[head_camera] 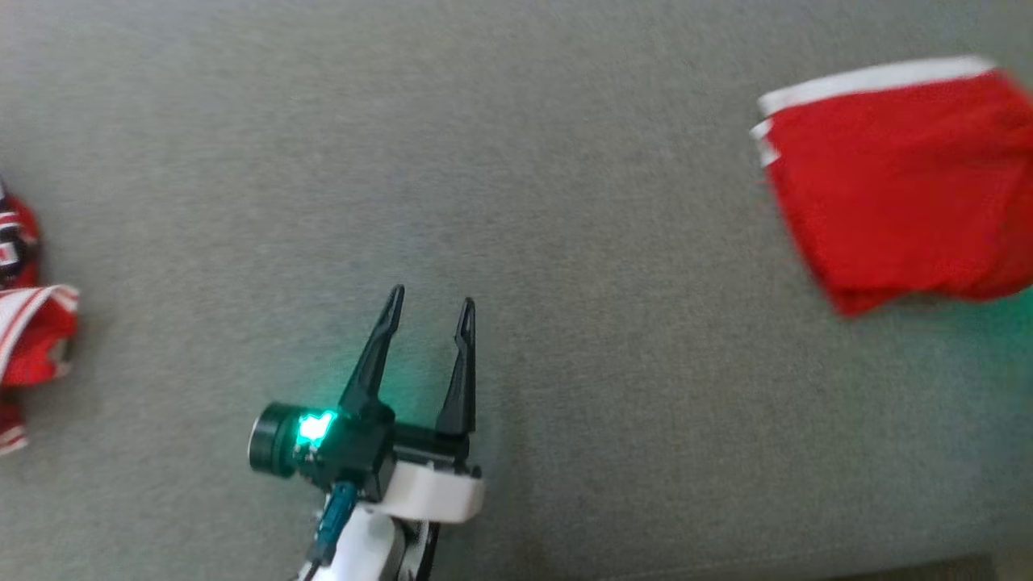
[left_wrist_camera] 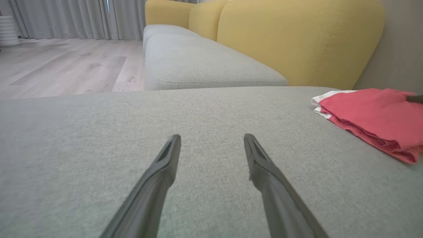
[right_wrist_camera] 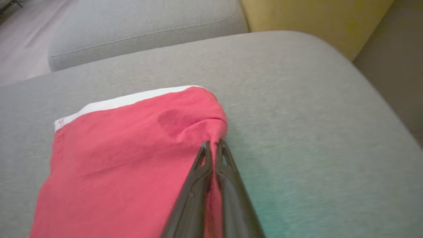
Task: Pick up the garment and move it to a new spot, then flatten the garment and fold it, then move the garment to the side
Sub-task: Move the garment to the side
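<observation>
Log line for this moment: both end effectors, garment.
left end effector: open, empty | right end effector: shut on edge of red garment | red garment: folded, on grey cushion

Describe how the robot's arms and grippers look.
Left gripper: two long, dark, tapering fingers with slotted tips, black body with a glowing green light, a round dark cylinder, a teal cable and a white wrist. Right gripper: the same dark slotted fingers.

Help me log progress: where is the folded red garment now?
The folded red garment lies at the head view's far right on the grey cushion, an edge pinched by the right gripper, apart from the left gripper.
</observation>
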